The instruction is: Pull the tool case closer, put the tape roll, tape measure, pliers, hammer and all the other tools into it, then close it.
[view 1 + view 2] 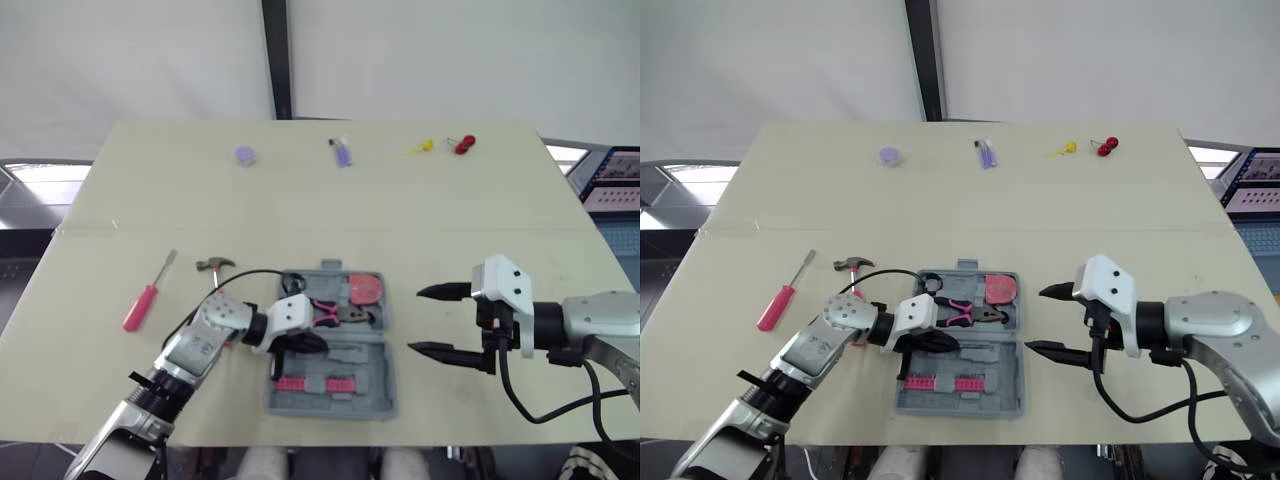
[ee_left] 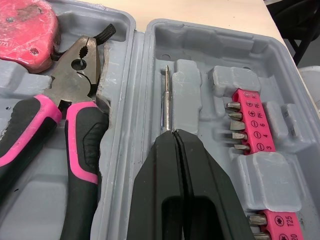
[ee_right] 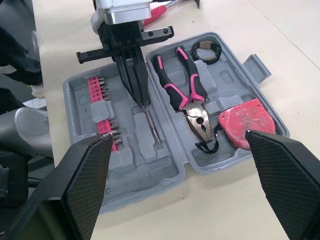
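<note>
Packing step. Left gripper [image 2: 171, 136] pinches a thin shaft [image 2: 167, 100] at its slot in the open case [image 1: 380, 396], at the table's 6 o'clock. Right gripper [image 1: 415, 320] is spread at the case's 3. Next, I'd say: release, then fetch hammer [image 1: 215, 265] and screwdriver [image 1: 143, 303] at 10.

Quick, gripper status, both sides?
Left gripper: closed on a thin metal shaft over the tool case.
Right gripper: open, empty, beside the case.

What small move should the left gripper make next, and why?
Probably open the left gripper: it is shut on the thin metal rod, which lies along a moulded slot in the tool case. The hammer waits outside.
</note>
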`<state>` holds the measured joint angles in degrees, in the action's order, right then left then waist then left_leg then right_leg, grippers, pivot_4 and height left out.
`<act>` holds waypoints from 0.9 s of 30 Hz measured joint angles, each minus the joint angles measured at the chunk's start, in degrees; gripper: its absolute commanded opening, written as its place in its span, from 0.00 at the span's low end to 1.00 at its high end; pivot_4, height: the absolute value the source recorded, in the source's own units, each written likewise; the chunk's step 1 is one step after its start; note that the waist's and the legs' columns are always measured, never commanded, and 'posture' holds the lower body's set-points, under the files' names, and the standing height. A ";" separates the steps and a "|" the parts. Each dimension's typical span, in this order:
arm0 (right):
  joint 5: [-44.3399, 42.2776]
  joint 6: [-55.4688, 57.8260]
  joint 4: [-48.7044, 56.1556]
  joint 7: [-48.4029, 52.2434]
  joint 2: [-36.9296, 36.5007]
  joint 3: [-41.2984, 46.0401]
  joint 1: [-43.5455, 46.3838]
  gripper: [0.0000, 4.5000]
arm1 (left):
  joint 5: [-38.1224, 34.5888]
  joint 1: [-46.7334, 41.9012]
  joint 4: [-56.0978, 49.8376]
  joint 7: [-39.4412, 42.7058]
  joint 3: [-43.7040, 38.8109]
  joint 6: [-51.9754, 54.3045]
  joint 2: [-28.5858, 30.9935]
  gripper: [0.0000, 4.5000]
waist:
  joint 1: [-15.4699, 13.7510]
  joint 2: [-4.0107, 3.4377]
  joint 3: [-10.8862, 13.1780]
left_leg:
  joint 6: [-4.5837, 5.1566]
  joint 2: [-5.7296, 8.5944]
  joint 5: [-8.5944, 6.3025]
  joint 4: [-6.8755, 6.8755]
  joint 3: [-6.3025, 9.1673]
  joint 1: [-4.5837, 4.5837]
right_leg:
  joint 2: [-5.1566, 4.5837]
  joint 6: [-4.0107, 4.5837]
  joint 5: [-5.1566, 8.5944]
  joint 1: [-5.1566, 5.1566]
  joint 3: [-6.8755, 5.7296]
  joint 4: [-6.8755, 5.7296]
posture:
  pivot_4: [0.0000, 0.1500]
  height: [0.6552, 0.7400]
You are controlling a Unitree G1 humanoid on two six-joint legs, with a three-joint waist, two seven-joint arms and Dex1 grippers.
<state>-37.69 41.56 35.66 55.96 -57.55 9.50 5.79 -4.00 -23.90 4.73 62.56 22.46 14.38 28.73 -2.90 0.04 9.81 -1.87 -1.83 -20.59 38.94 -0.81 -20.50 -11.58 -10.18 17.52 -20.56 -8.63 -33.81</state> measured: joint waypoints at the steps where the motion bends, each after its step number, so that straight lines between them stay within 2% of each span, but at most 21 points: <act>1: 0.00 0.00 0.00 0.00 0.00 0.00 0.01 1.00 | 0.03 0.00 -0.04 0.04 0.22 -0.27 0.21 0.01 | 0.01 0.00 0.00 | 0.00 0.00 0.00 0.00 0.00 0.00 | 0.00 0.00 0.00 0.00 0.00 0.00 | 1.00 1.00; 10: -0.01 0.02 0.00 0.00 0.00 0.00 0.36 1.00 | 4.17 -0.28 -0.67 -0.95 3.43 -3.53 1.71 0.01 | 0.08 -0.01 -0.13 | 0.00 0.00 0.00 -0.05 -0.01 0.17 | 0.00 0.00 0.00 0.17 0.00 0.02 | 1.00 1.00; 20: -0.06 0.07 0.00 0.00 0.00 0.00 0.30 1.00 | 3.96 0.00 -0.55 -1.68 3.09 -3.54 1.25 0.01 | 0.03 -0.09 -0.30 | 0.00 0.00 0.00 -0.05 -0.01 0.21 | 0.00 0.00 0.00 0.21 0.01 0.02 | 1.00 1.00; 25: -0.11 -0.10 -0.83 -0.01 0.55 0.25 0.37 1.00 | -2.65 1.37 -1.80 0.67 -0.51 3.62 0.25 0.01 | 0.13 -0.09 -0.26 | 0.00 0.00 0.00 -0.04 0.00 0.12 | 0.00 0.00 0.00 0.13 0.00 0.02 | 1.00 1.00; 27: -0.15 -0.26 -2.78 0.00 1.46 0.46 0.52 1.00 | -6.94 1.75 -4.56 1.54 -2.91 8.06 0.23 0.13 | 0.04 -0.06 -0.22 | 0.00 0.00 0.00 -0.02 0.03 0.07 | 0.00 0.00 0.00 0.10 -0.01 0.01 | 1.00 1.00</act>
<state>-37.84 41.29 32.88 55.96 -56.09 9.97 6.31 -10.95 -22.15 0.18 64.11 19.55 22.44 28.97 -2.86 -0.02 9.59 -1.86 -1.84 -20.59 38.91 -0.78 -20.43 -11.58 -10.18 17.52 -20.47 -8.64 -33.79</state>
